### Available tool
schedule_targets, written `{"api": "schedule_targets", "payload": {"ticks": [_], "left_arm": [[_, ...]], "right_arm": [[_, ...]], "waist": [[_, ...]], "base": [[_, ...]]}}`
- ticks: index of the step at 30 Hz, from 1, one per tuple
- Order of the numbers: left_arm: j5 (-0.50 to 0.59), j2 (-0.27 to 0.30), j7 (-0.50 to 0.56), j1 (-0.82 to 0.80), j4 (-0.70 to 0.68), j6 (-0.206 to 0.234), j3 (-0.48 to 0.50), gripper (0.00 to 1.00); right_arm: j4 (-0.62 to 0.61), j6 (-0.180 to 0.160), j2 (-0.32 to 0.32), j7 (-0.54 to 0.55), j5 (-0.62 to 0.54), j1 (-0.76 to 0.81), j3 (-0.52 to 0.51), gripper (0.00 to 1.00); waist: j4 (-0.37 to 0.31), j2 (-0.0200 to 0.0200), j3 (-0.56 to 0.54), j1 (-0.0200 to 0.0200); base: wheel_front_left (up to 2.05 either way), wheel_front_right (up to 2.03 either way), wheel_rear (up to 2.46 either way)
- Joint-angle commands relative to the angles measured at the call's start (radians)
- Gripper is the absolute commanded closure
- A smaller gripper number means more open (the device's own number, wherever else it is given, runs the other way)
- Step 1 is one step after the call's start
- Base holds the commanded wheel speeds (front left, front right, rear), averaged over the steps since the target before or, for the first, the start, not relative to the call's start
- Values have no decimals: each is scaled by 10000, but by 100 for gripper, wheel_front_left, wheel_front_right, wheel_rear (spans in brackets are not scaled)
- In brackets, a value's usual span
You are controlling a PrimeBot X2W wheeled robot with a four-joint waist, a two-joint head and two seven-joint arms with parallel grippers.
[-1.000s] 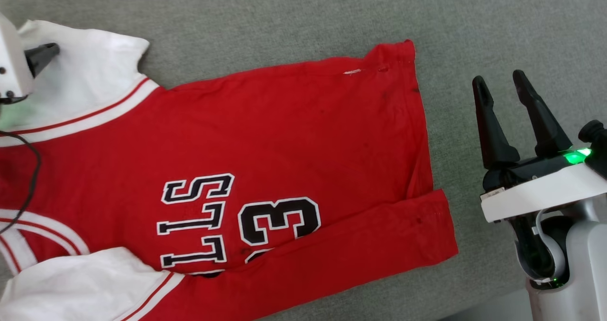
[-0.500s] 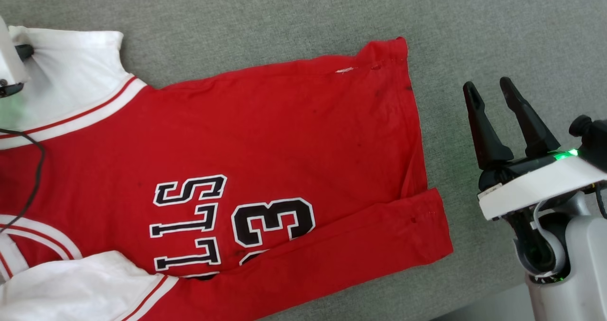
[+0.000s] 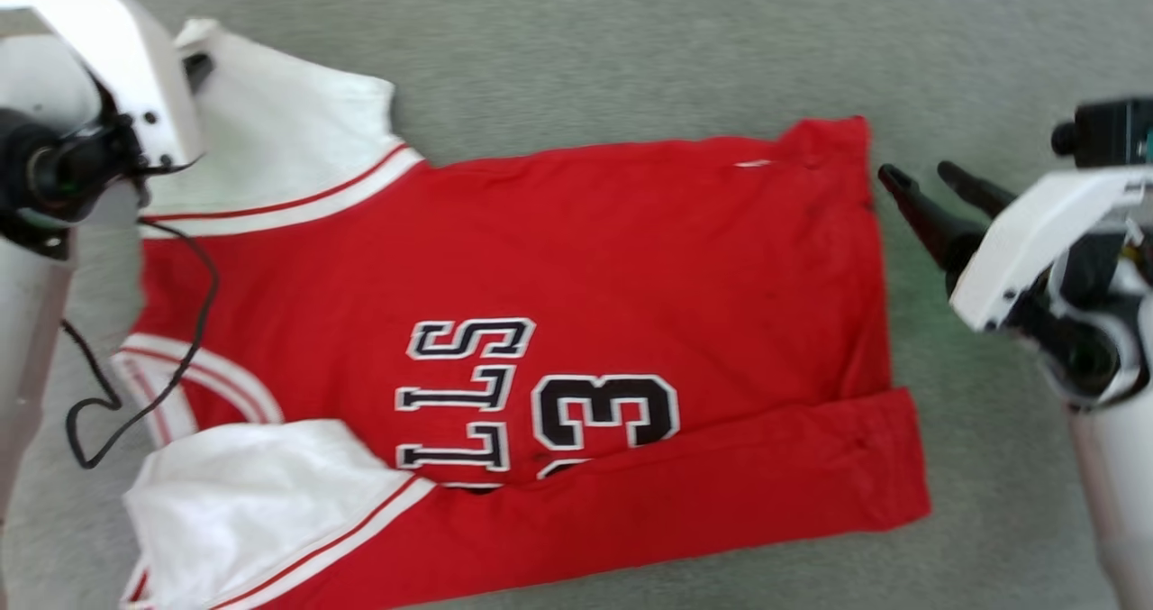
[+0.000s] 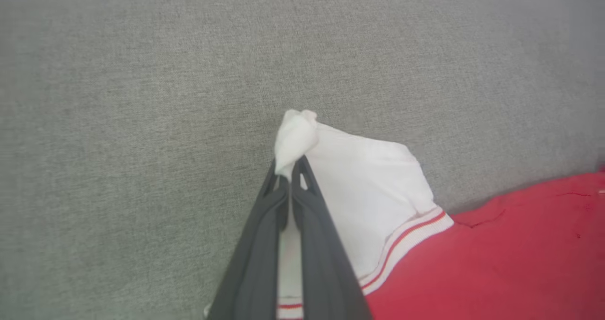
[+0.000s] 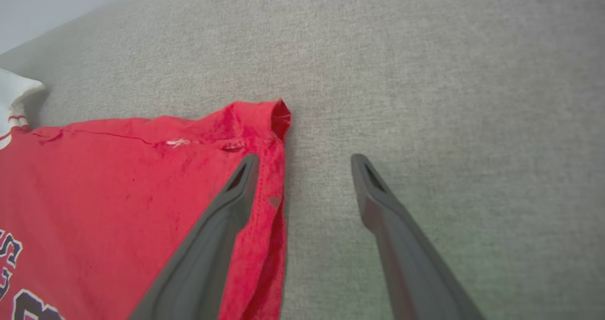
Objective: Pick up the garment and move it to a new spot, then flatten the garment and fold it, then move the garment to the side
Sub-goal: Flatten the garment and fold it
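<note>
Pinching soft white sleeve of garment [image 4: 368, 187], slim left tool [image 4: 288, 168]

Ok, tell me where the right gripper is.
At the head view's right side, the right gripper hangs open at the top hem corner of the garment.

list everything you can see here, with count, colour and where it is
garment: one, red with white sleeves and black-and-white lettering, spread across the middle, its near long edge folded over
grey fabric surface: one, grey, under the garment
black cable: one, black, hanging from the left arm over the garment's collar end
left gripper: one, dark, jaws shut on the tip of the far white sleeve, upper left of the head view
right gripper: one, dark, jaws open, at the garment's far hem corner on the right
</note>
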Motion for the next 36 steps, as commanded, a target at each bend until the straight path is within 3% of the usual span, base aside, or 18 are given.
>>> {"api": "schedule_targets", "payload": {"ticks": [1,7,14,16,17,21,22,26,36], "left_arm": [[73,-92,-71,-90,-75,-64,-59,100],[145,-415,-274,-246,-540,-208,-247,100],[158,-595,-541,-253,-740,-393,-365,100],[139,-617,-583,-257,-718,-429,-387,100],[115,-637,-609,-255,-698,-458,-389,100],[68,-650,-821,-173,-597,-520,-312,100],[17,-666,-1191,-20,-478,-574,-175,100],[-145,-658,-1768,391,-362,-582,99,100],[-1022,-316,-3078,3300,-1353,-287,1119,100]], "right_arm": [[140,-4,-106,156,19,-274,24,0],[1316,-4,-240,1367,-69,-1599,275,0],[3451,-9,69,3067,-371,-2295,519,0],[3980,-10,167,3621,-518,-2282,650,73],[4193,-10,252,3869,-518,-2311,659,100],[4244,-5,271,3898,-653,-2687,713,100],[3770,-4,67,3283,-690,-2989,562,100],[3103,-5,-229,2521,-636,-2897,305,100],[1545,-5,-306,1852,-201,-416,-373,100]], "waist": [[395,-1,-124,-1],[942,-1,184,-1],[1245,-1,384,-1],[1288,-1,382,-1],[1307,-1,377,-1],[1375,-1,259,-1],[1438,-1,-20,-1],[1507,-1,-627,-1],[1634,-1,-2307,-1]], "base": [[0,0,0],[0,0,0],[0,0,0],[0,0,0],[0,0,0],[0,0,0],[0,0,0],[0,0,0],[0,0,0]]}}
